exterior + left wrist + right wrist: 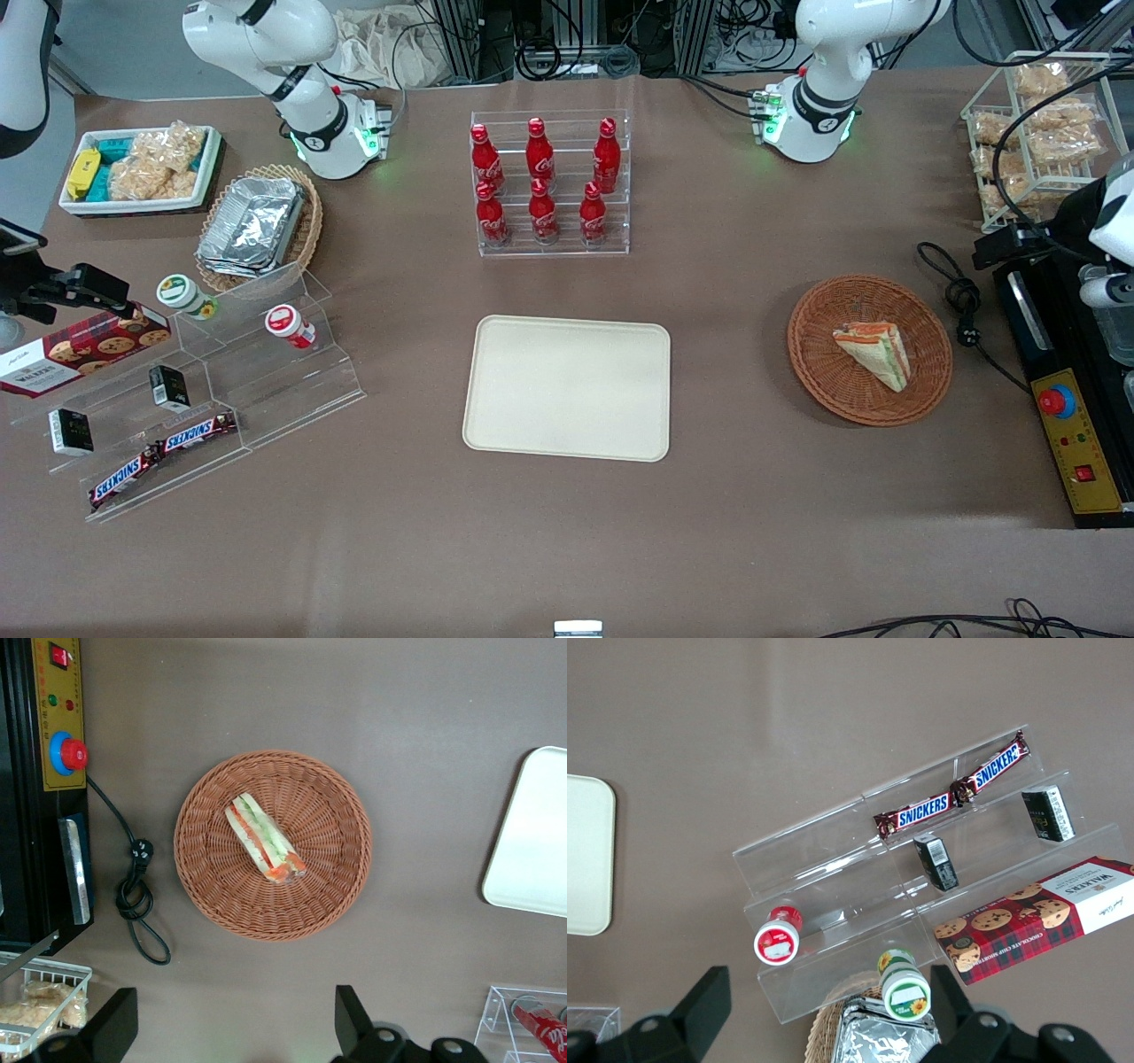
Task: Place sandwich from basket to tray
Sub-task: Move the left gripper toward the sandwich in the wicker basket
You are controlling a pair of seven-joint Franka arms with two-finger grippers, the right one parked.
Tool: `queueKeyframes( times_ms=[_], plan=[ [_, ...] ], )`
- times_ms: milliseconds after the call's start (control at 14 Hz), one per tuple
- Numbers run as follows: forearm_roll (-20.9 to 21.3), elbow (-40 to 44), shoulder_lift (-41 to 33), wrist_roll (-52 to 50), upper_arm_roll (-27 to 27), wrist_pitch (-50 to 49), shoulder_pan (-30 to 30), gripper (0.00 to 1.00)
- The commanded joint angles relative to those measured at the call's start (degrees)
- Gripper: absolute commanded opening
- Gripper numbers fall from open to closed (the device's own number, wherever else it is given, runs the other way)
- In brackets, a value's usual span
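I see the small triangular wedge sandwich (875, 353) in clear wrap, pale bread with orange and green filling, lying on its side inside the round reddish-brown woven wicker basket (811, 368). It sits roughly at the basket's middle, touching only the weave. The basket stands toward the working arm's end of the table, well apart from the flat cream-beige rectangular plastic tray (567, 387), which has nothing on it.

By my reading the task has not really begun: the sandwich is ungrasped, so the descent, the grip, the lift, the carry sideways to the tray and the release are all left to do.

The gripper (235, 1023) hangs high above the table beside the basket, looking straight down. In the wrist view its two dark fingers (350, 1017) stand wide apart and hold nothing, and the sandwich (264, 838) and basket (213, 895) lie clear of them. From the front I only make out the arm's wrist at the edge of the picture, above a black control box with a red stop button (1054, 401) and a coiled black cable (961, 297) just beside the basket.
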Motion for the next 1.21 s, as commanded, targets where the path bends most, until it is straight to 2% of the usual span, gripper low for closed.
queueKeyframes(
  times_ms=[0, 143, 286, 500, 786, 1143],
  plan=[
    [1.12, 1.99, 1.43, 0.25, -0.32, -1.84, 0.4, 1.0],
    [1.73, 2.34, 1.87, 0.25, -0.32, -1.84, 0.31, 1.0],
    [4.71, 1.73, 2.3, -0.7, -0.5, -1.93, -0.04, 1.0],
    [4.11, -0.64, 2.31, -20.68, -0.5, -1.06, 0.13, 1.0],
    [3.49, -11.43, 0.82, -43.99, -0.5, 11.57, 0.05, 1.0],
    [3.84, -25.14, 1.86, -58.26, -0.32, 28.79, 0.4, 1.0]
  ],
)
